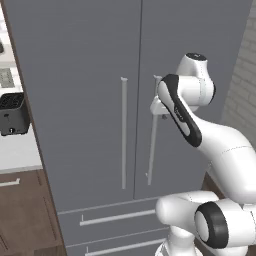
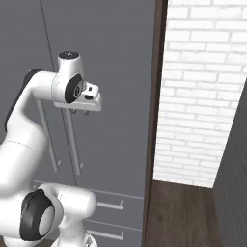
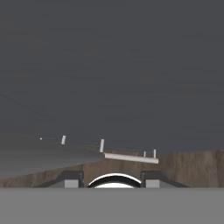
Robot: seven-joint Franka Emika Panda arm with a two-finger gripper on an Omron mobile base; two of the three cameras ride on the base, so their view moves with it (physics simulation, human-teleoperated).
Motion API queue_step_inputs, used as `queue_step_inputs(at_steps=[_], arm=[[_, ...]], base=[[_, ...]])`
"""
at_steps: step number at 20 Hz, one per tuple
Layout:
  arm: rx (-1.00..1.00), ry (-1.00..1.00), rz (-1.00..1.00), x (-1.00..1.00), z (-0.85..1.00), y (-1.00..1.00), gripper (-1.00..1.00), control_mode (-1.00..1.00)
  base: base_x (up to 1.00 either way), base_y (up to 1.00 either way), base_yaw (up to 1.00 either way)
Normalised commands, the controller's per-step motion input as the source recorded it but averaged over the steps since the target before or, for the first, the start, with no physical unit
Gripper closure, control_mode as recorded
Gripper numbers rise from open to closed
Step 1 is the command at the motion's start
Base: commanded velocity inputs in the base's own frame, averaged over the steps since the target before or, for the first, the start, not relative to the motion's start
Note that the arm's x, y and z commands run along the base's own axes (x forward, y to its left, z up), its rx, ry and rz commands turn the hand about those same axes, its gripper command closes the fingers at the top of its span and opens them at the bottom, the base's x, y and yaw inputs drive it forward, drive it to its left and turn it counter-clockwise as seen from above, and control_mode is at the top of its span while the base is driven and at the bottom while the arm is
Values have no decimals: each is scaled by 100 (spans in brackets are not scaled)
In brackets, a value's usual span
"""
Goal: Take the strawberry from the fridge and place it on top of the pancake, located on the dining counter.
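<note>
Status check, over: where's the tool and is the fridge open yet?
Tool at right door handle, grip not clear. Fridge doors closed. Nothing in the way.

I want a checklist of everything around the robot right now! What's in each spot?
Surface: white wall counter left of the fridge.
Job's things: fridge, both doors closed; strawberry, pancake and dining counter nothing seen.
Clutter: black toaster on the counter.
Grippers: gripper at the right door's handle; whether the fingers hold it cannot be told.
Cables: nothing seen.
Surroundings: white brick wall right of the fridge, wooden floor, two fridge drawers below the doors.
</note>
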Motion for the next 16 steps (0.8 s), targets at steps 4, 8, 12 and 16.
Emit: queue_step_inputs(at_steps=[4, 8, 12, 16], arm=[[0, 0, 0, 0, 0, 0, -100, 100], [0, 0, 0, 0, 0, 0, -100, 100], [0, 0, 0, 0, 0, 0, -100, 100], [0, 0, 0, 0, 0, 0, -100, 100]], base=[[0, 0, 0], [-33, 0, 0], [-31, 3, 0], [-13, 43, 0]])
